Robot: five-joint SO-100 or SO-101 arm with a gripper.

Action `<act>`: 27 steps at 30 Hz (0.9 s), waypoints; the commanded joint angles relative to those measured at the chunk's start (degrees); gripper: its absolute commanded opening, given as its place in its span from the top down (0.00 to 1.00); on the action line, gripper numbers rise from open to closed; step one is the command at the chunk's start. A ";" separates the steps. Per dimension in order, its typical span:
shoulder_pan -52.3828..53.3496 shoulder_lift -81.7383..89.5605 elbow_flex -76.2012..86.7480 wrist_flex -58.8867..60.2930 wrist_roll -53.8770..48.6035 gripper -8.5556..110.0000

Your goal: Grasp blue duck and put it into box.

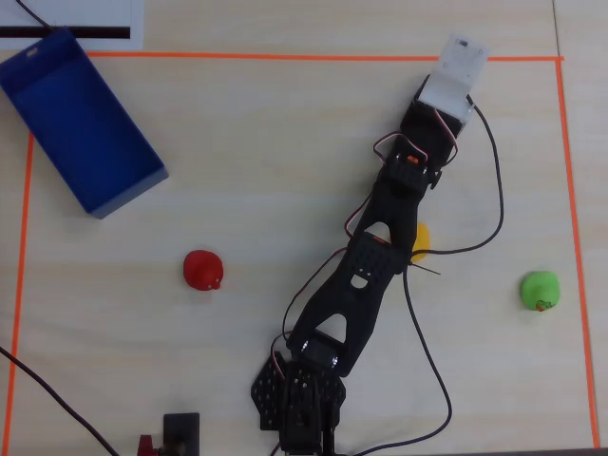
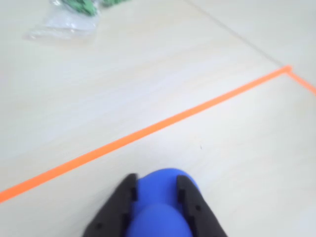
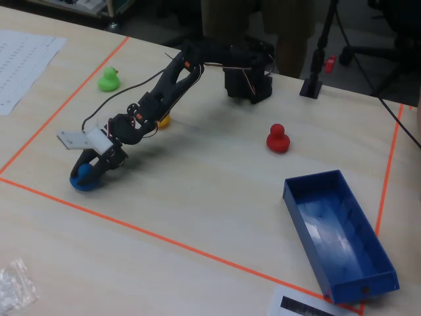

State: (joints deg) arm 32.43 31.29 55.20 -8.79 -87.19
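Note:
The blue duck sits between my gripper's two black fingers at the bottom of the wrist view, and both fingers press on its sides. In the fixed view the gripper is low at the table's left near corner, shut on the blue duck, which rests on the table. In the overhead view the duck is hidden under the white wrist camera at the top right. The dark blue box lies open and empty at the top left, and at the right front in the fixed view.
A red duck, a green duck and a yellow duck, half under the arm, stand on the table. Orange tape runs just beyond the gripper. A clear plastic bag lies outside the tape. Cables trail from the arm's base.

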 commanded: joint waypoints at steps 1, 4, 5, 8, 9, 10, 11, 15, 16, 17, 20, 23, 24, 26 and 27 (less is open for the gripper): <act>-1.05 9.93 -16.61 33.31 18.63 0.93; -5.71 16.26 -25.14 55.37 27.33 0.93; -7.82 18.54 -26.46 60.91 29.53 0.93; -15.47 25.75 -26.81 73.92 34.63 0.93; -18.46 27.86 -26.72 77.87 36.39 0.93; -21.71 30.06 -26.02 81.39 38.41 0.93; -25.31 32.26 -24.52 84.20 40.34 0.93; -41.40 38.67 -17.49 89.74 48.87 0.93; -45.35 39.02 -17.23 90.97 50.80 0.93; -49.31 39.11 -17.49 92.20 52.65 0.93; -59.50 38.41 -18.46 92.90 57.30 0.93; -65.74 33.57 -24.70 92.81 60.21 0.93; -66.88 31.20 -27.95 93.08 61.00 0.93; -68.82 27.86 -31.90 92.02 61.88 0.93; -69.79 26.72 -32.87 90.97 61.88 0.93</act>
State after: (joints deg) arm -34.98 60.21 30.15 84.02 -26.28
